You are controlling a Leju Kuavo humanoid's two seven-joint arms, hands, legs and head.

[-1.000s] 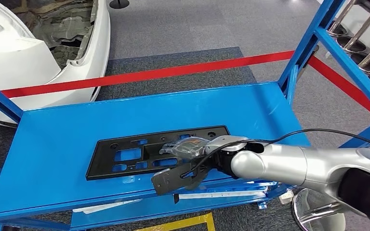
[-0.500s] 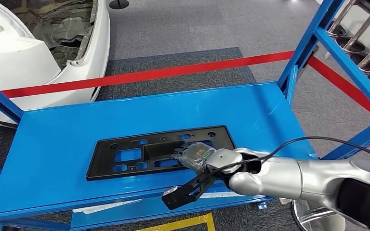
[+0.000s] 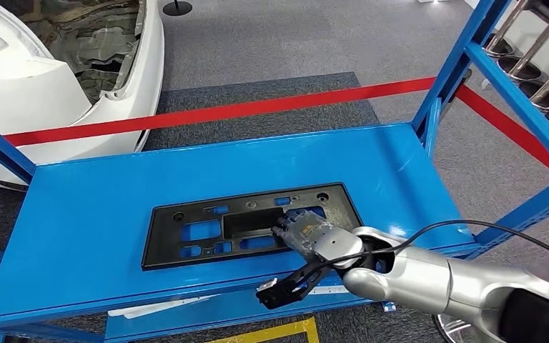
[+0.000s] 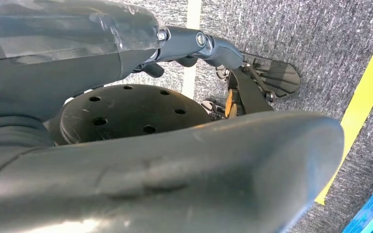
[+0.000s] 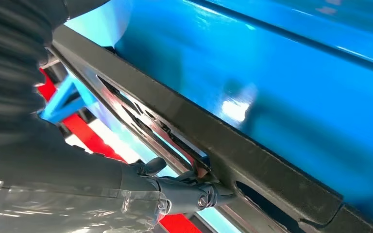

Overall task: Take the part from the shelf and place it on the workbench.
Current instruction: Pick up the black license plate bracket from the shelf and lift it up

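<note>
One black part (image 3: pixel 246 226) lies flat on the blue shelf (image 3: pixel 86 214), near the front edge. The right robot hand (image 3: pixel 306 232) rests on the part's right end, and its fingers (image 5: pixel 194 191) look hooked into a slot there, so I think it holds the part. To do this well, keep the hold tight and lift the part level, so the far end does not drag. The left robot hand (image 4: pixel 189 46) hangs over the floor; I cannot tell its state.
</note>
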